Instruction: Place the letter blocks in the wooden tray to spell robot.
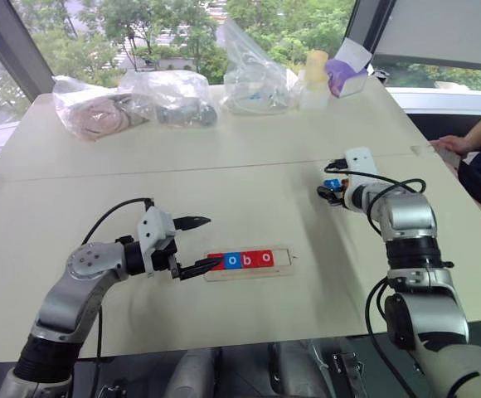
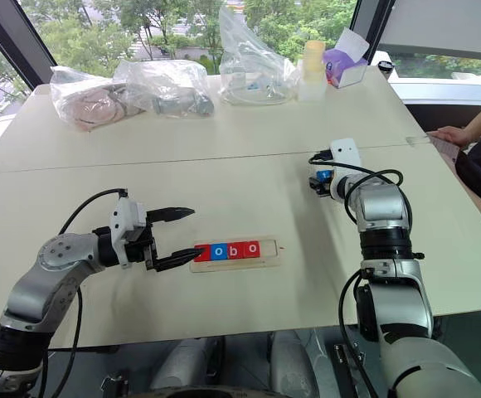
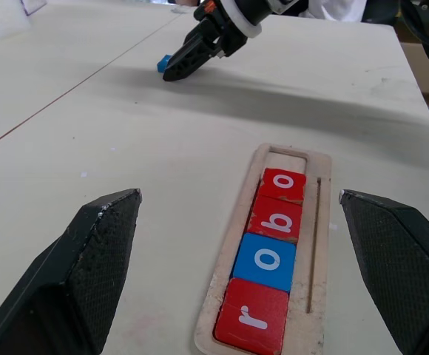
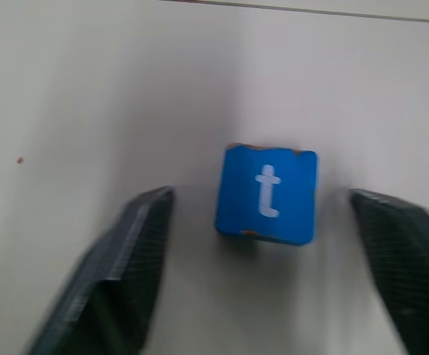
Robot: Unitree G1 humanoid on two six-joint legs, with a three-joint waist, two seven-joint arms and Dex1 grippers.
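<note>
The wooden tray lies on the white table in front of me. Four letter blocks sit in it as red r, blue o and red b, then a red o. Its far-right slot is bare. My left gripper is open just left of the tray's r end, touching nothing. Out to the right, a blue t block lies flat on the table. My right gripper points down over it, open, one finger on either side with a gap on both sides.
Clear plastic bags with items, a pale cup stack and a purple-and-white box line the table's far side. A person's arm rests at the table's right edge. A seam runs across the tabletop.
</note>
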